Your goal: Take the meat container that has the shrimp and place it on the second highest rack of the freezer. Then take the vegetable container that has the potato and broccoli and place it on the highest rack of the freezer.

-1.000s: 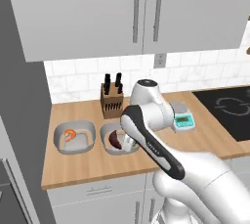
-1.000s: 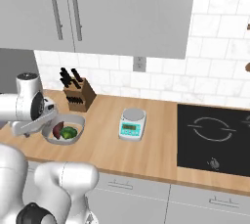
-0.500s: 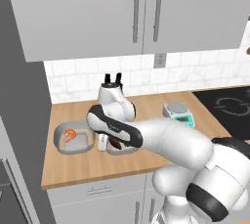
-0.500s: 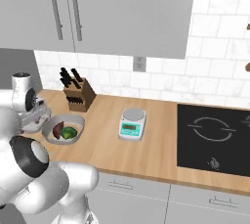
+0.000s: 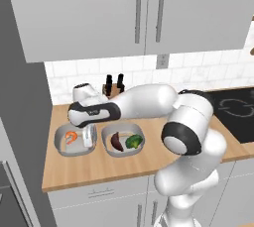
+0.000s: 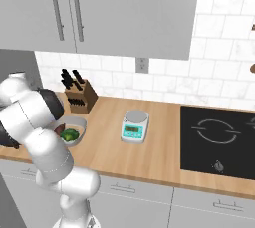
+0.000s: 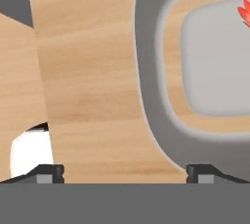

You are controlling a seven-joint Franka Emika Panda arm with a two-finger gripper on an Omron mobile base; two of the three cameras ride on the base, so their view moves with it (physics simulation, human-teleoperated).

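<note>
A wooden counter (image 5: pixel 99 169) runs below white wall cupboards (image 5: pixel 149 13) and a white tiled backsplash, with the tall grey side of the freezer (image 5: pixel 22 137) standing at its left end. Two grey trays sit side by side near the left end of the counter. The left one, the meat container (image 5: pixel 64 147), holds a small orange-pink shrimp (image 5: pixel 71 136) in its far left part. The vegetable container (image 5: pixel 123 141) just to its right holds a dark reddish potato (image 5: pixel 116 141) on the left and a green broccoli (image 5: pixel 134 141) floret on the right, the two lying close together. The white arm reaches across from the right and bends down over the trays, so that the gripper (image 5: pixel 89 136) hangs at the right rim of the meat container, between the two trays. In the hand view its two dark tips stand wide apart, released, with nothing between them; one is over bare wood and the other over the tray's grey rim. Behind the trays stands a knife block (image 6: pixel 82 96), and further right a small kitchen scale (image 6: pixel 135 126) and a black cooktop (image 6: pixel 219 137).
</note>
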